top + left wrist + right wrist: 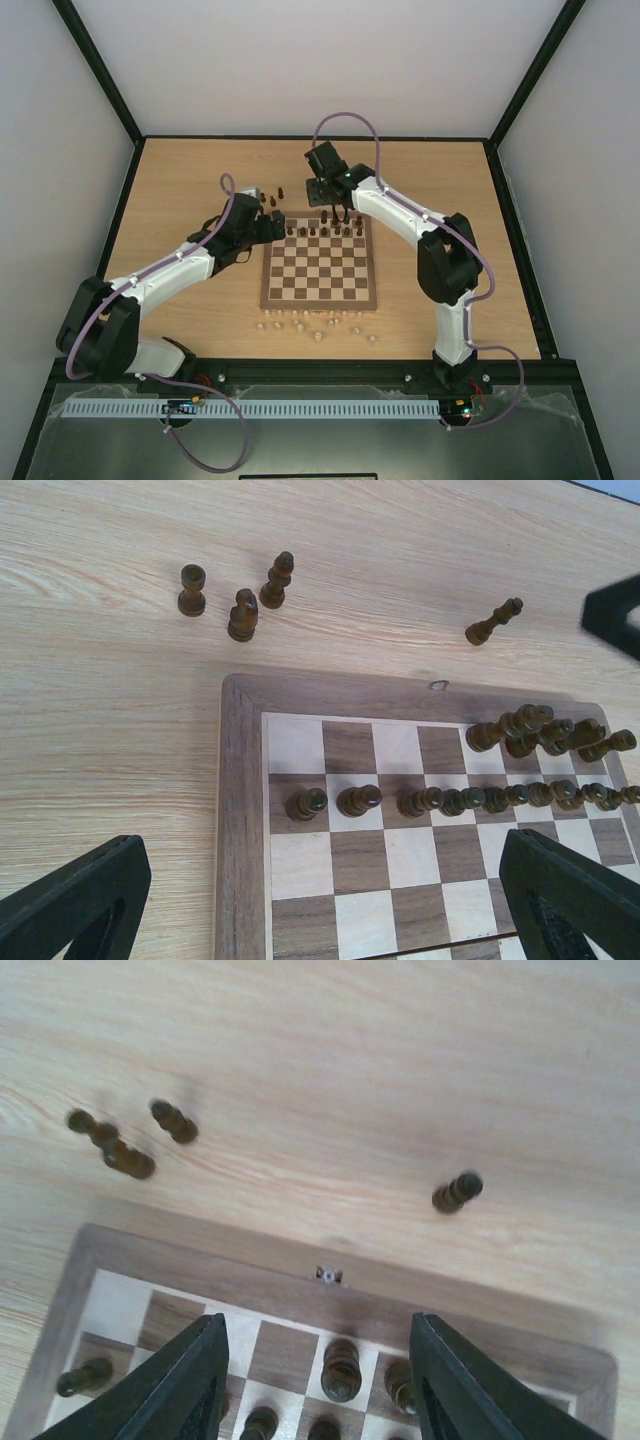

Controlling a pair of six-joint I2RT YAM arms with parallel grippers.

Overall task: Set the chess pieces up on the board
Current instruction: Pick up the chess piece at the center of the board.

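Observation:
The board (320,300) lies mid-table. Dark chess pieces fill a pawn row (440,801) and part of the back row (540,730). Three dark pieces (243,615) stand off the board beyond its far left corner (270,198), and one more (493,623) stands beyond the far edge (457,1192). My left gripper (320,910) is open and empty above the board's left squares (272,222). My right gripper (325,1380) is open over the back row (333,205), with a dark piece (342,1370) standing between its fingers, untouched.
Several pale beige pieces (320,325) are scattered on the table in front of the board's near edge. The table (180,180) has black frame edges on both sides. The board's small clasp (328,1275) sits on its far border.

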